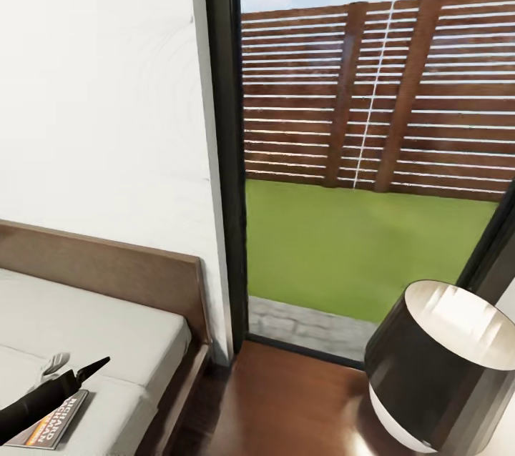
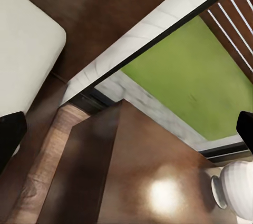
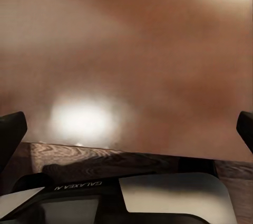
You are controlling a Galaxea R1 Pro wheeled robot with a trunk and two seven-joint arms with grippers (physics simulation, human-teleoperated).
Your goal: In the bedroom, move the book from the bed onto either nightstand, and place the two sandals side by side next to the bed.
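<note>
White wall point(image 1: 100, 84), tall window point(image 1: 372, 156), lamp point(image 1: 440, 363)

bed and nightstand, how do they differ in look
The bed has a matte off-white mattress in a brown frame; the nightstand is glossy dark-brown wood, showing glare. The bed carries the book; the nightstand carries a lamp. Both are brown wood.

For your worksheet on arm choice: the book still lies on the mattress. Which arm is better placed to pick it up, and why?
Probably the left. In the head view the left gripper hovers directly over the book on the bed. The right gripper's fingertips face only a glossy brown surface.
</note>
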